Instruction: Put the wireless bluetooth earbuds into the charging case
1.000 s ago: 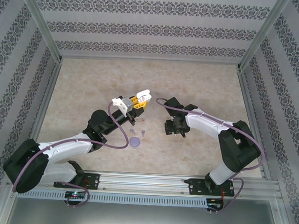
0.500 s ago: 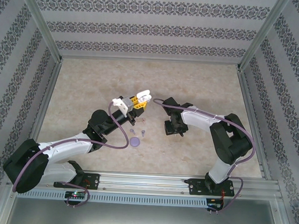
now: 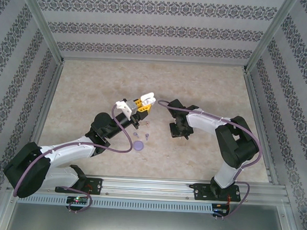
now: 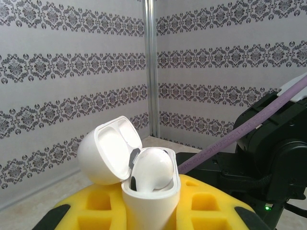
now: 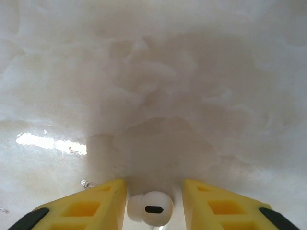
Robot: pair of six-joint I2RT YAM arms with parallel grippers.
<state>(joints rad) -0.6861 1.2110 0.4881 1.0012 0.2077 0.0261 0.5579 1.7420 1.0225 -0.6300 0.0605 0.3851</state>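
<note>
Right wrist camera caught a white earbud (image 5: 149, 207) lying on the counter (image 5: 153, 72) between the yellow fingers (image 5: 96, 203) of the right tool (image 5: 153, 186), its lower edge cut off by the frame. The tool stood apart around the earbud. A sliver of gap showed on one side, and on the other it could not be told whether the finger touched.

Seen from the left wrist, the left tool (image 4: 151, 213) was clamped on the open case (image 4: 151, 196), whose base was buried between pocketed yellow fingers. A second earbud (image 4: 152, 167) sat in the case with its stem hidden inside. The lid (image 4: 108, 148) was tipped back on its hinge.

From above, a few purplish specks (image 3: 147, 135) beside a purple disc (image 3: 138, 145) were too small to identify with confidence.

Against the picture a second earlier, the right arm (image 3: 230, 140) had folded its elbow inward and its tool had edged slightly left. The left arm (image 3: 73, 152), case and specks had not shifted.

The case and both earbuds were glossy, rounded white plastic. The counter was pale, marbled and glossy, and the arms were black and white with purple cables (image 3: 121, 144).
</note>
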